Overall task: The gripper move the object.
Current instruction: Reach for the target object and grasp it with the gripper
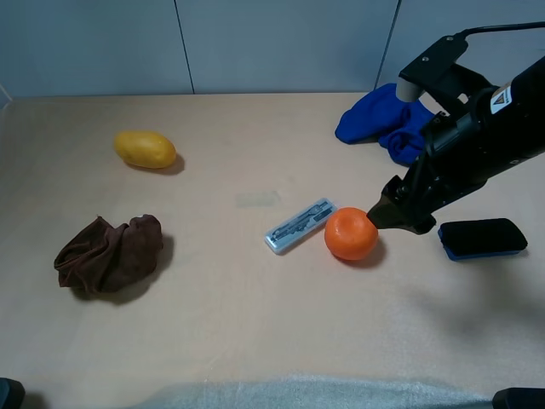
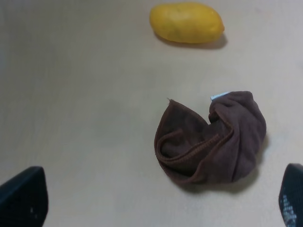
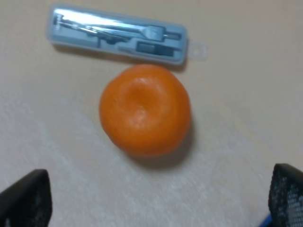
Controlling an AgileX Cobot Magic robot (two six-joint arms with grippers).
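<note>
The round orange fruit (image 1: 351, 233) sits on the tan table right of the middle. It also shows in the right wrist view (image 3: 145, 109), lying free between the finger lines. My right gripper (image 1: 381, 214) hovers just right of and above the orange, its dark fingers (image 3: 26, 198) spread wide, open and empty. My left gripper (image 2: 161, 201) is out of the exterior high view; in its wrist view its fingertips (image 2: 21, 196) stand wide apart, open and empty, over a brown cloth (image 2: 213, 139).
A clear plastic case (image 1: 300, 225) lies touching-close left of the orange. A black-and-blue eraser block (image 1: 482, 238) lies to its right. A blue cloth (image 1: 383, 123) is at the back right, a yellow fruit (image 1: 146, 149) back left, the brown cloth (image 1: 109, 253) at the left.
</note>
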